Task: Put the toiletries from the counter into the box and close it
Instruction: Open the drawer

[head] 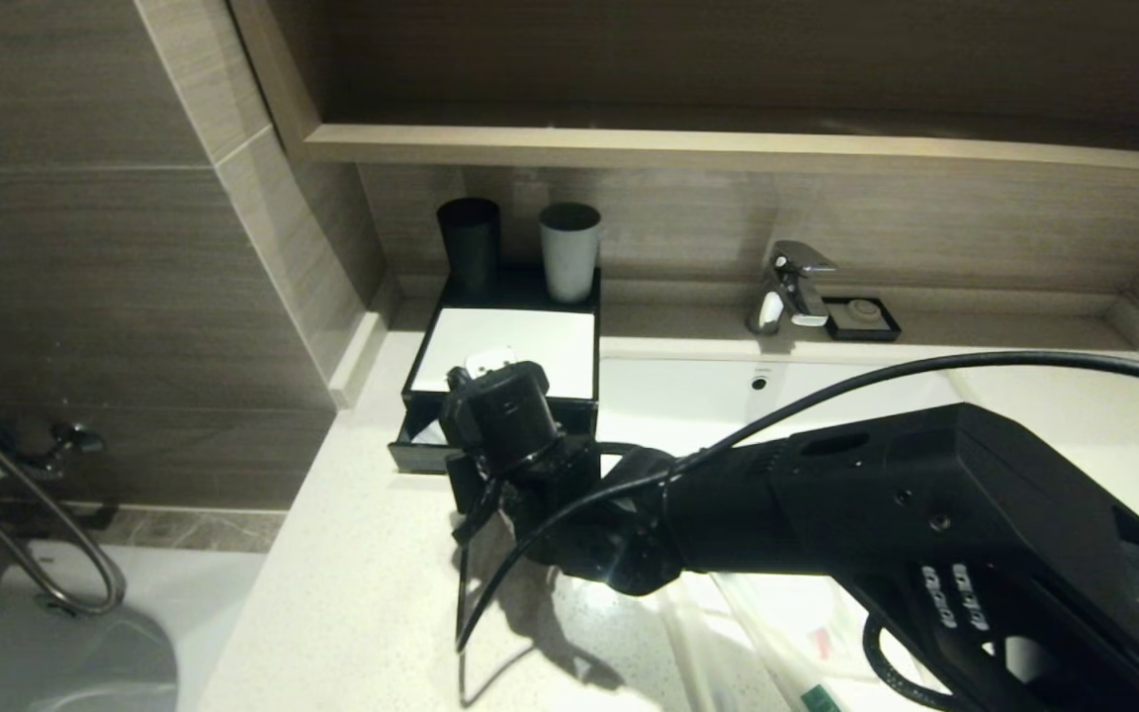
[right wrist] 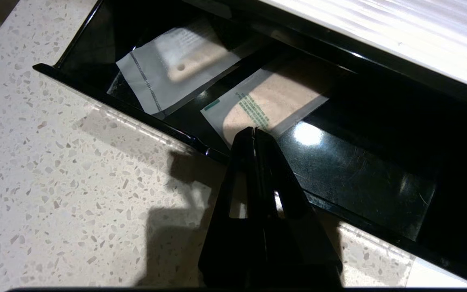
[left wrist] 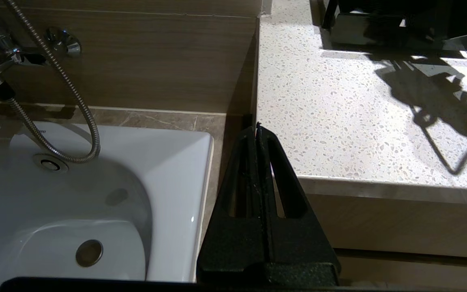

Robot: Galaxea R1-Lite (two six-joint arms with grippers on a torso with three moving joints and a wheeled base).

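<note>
The black box point(head: 505, 341) with a white top stands at the counter's back left, its drawer point(right wrist: 136, 111) pulled out toward me. Two flat packets lie in the drawer, one white point(right wrist: 176, 61) and one with green print point(right wrist: 274, 97). My right gripper point(right wrist: 253, 129) is shut and empty, its tips over the drawer's front rim, just before the green-print packet. In the head view its fingers are hidden behind its wrist point(head: 510, 425). More clear-wrapped toiletries point(head: 777, 633) lie on the counter under the right arm. My left gripper point(left wrist: 256, 126) is shut and parked off the counter's left edge.
A black cup point(head: 469, 242) and a grey cup point(head: 569, 249) stand on the back of the box's top. The sink point(head: 827, 386), faucet point(head: 792, 287) and soap dish point(head: 861, 318) are to the right. A bathtub point(left wrist: 75, 194) with a shower hose lies left of the counter.
</note>
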